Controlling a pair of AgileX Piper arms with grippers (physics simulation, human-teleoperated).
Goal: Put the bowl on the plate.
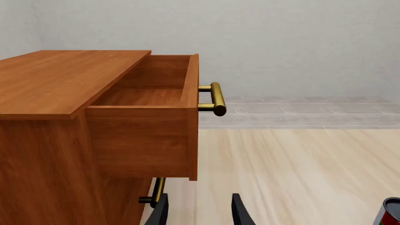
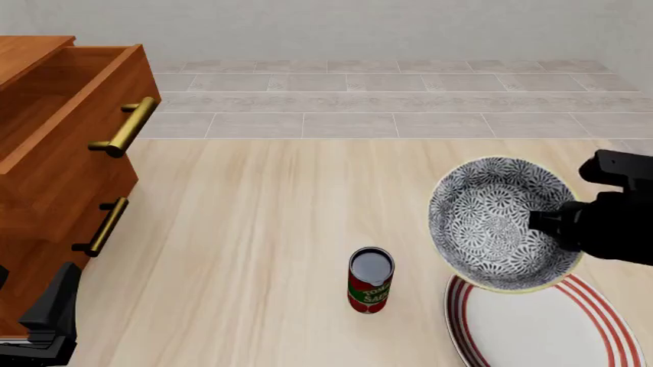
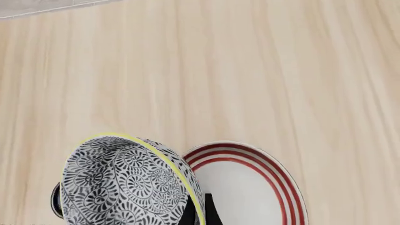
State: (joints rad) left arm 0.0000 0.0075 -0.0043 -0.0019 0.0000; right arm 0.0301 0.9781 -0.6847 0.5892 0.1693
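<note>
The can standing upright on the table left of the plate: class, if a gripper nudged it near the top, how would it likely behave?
The can is taller than wide, so a high push would probably tip it. Once down, its round body would likely roll. It looks rigid, so it shouldn't flex.

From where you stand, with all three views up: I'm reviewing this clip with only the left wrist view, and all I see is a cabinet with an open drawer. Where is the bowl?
Observer: The bowl is off the table, tilted, gripped at its rim by the right gripper, above the far edge of the plate.
Operator: So it isn't on the plate yet?
Observer: No. In the right wrist view the plate's red-ringed rim shows past and below the bowl.
Operator: There's a dark round thing at the edge of my picture. What is it?
Observer: A can with a red label, standing upright on the table to the left of the plate.
</note>
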